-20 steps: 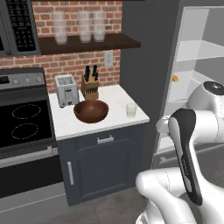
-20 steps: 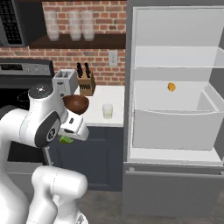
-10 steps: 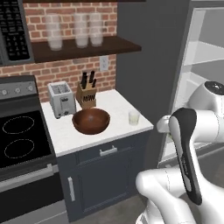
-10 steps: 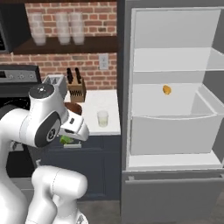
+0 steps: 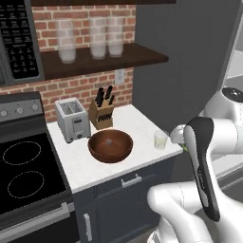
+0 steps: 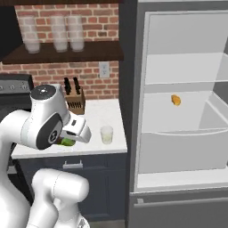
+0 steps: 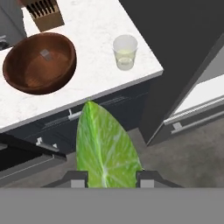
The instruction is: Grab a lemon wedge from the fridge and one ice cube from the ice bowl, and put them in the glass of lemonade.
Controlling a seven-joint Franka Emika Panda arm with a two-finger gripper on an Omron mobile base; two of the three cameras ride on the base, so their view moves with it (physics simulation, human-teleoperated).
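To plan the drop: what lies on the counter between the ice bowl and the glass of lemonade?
Nothing: between ice bowl and glass of lemonade, bare white counter in hand view.

1. You get flat, even rendered light, bright, no glare.
2. Your counter reads palest; the shelf (image 5: 102, 59) casts soft shadow on the brick wall (image 5: 85, 85).
3. Your frames look slightly soft, no motion blur, no edge distortion.

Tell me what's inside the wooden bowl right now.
In the hand view the ice bowl holds one small pale ice cube near its middle, nothing else visible. The near wall's inside is hidden by the rim. The gripper holds the lemon wedge.
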